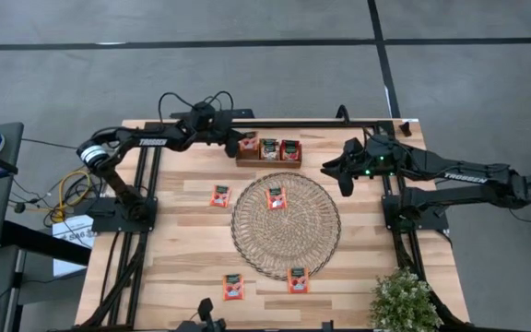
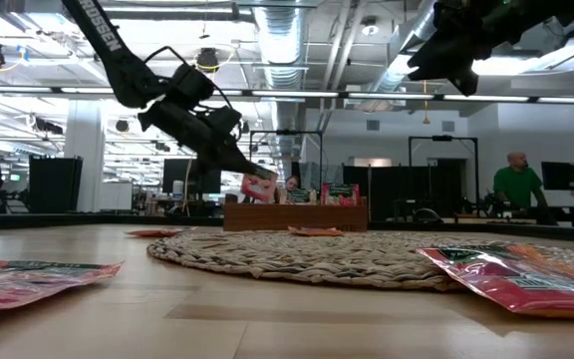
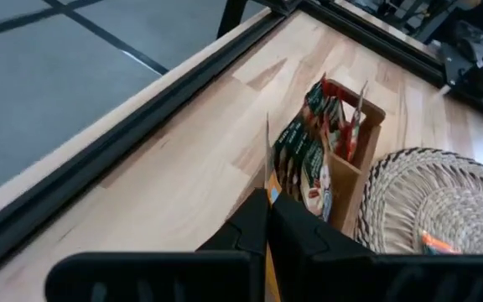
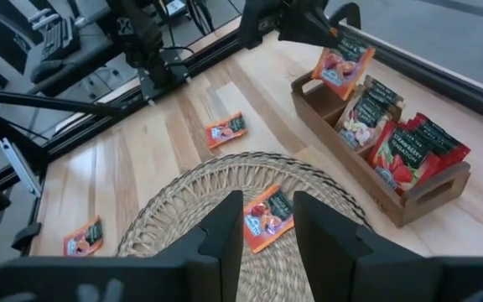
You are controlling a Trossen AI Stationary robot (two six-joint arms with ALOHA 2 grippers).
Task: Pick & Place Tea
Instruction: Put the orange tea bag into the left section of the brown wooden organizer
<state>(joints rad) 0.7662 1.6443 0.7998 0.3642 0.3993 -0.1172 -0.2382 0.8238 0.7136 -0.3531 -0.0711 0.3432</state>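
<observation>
While the right arm waits, the left arm does the work at the tray.

Left gripper (image 4: 309, 25): fingers pinched together on one tea packet (image 4: 344, 64), held by its upper edge so the packet hangs below the tips.

Held packet: it is over the end compartment of the wooden tray (image 1: 268, 161), the end nearest the left arm; in the low view its lower edge looks close to the tray's rim, though I cannot tell if it touches.

Key relation: the compartment lies straight beneath the gripper, and the tray's long axis runs along the table's far edge. The flat packet must stay face-on, like the stored ones, to slip in.

Tray contents: several more packets stand upright in the other compartments.

Right gripper (image 1: 344, 171): fingers apart and empty, raised beside the tray's other end, above the woven mat's (image 1: 316, 249) far rim.

Loose tea: one packet on the mat (image 1: 276, 198), one overlapping its near rim (image 1: 298, 279), two on bare wood (image 1: 220, 195) (image 1: 233, 287).

Nearer arm: the right gripper looks closer to the mat's packet.
</observation>
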